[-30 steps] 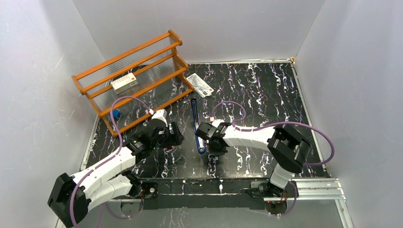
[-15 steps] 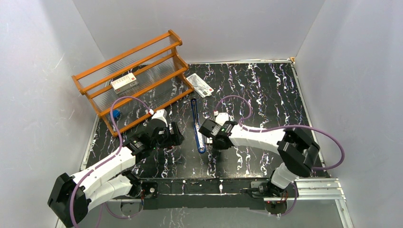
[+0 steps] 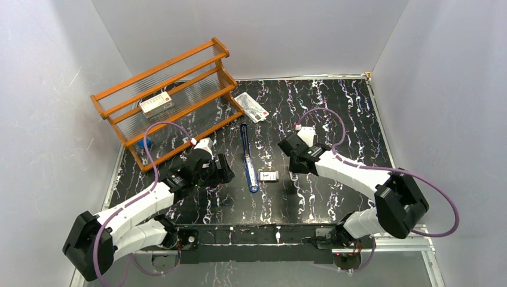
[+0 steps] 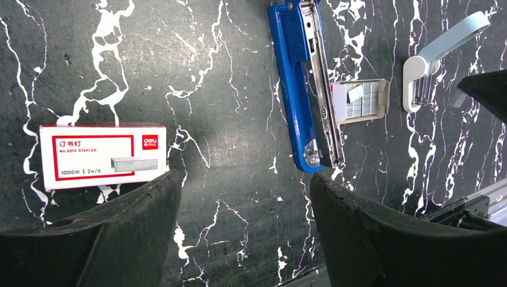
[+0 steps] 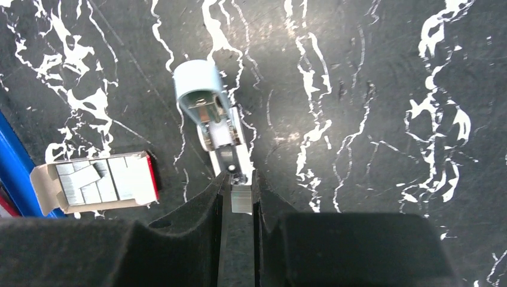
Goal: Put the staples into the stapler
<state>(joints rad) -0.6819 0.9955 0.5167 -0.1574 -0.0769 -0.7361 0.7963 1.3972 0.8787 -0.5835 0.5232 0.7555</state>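
**Stapler** (image 4: 291, 89): blue, laid open lengthwise at mid-surface (image 3: 335, 119), with silvery channel (image 4: 321, 89) bared upward.

**Staples:** loose strips in pale tray (image 4: 359, 100), just beside stapler's near end on its right. Red-and-white box (image 4: 101, 155) flat to the left of stapler, well apart from tray.

**Strip** (image 5: 242, 200): small silvery piece, seemingly a short length of staples, pinched in right hand (image 5: 240, 179). Hand clenched, off to the right of tray and away from stapler.

**Left hand** (image 4: 244, 180): released, fingers wide, grasping nothing, poised between box and stapler.

**Small stapler** (image 5: 206, 101): pale blue, on surface just past right fingertips. Contact cannot be told.

**Rack** (image 3: 179, 78): orange, far left, carrying larger box (image 3: 155, 104), with packet (image 3: 251, 106) beside it.

**Step in hand, as judged:** carrying strip to small pale blue stapler.

**Handling:**
- Bring over small stapler's channel and line up lengthwise, legs down.
- Lower level and release only once seated.
- Squeeze no harder, since strip is likely brittle.
- Steady small stapler with left hand should it slide.
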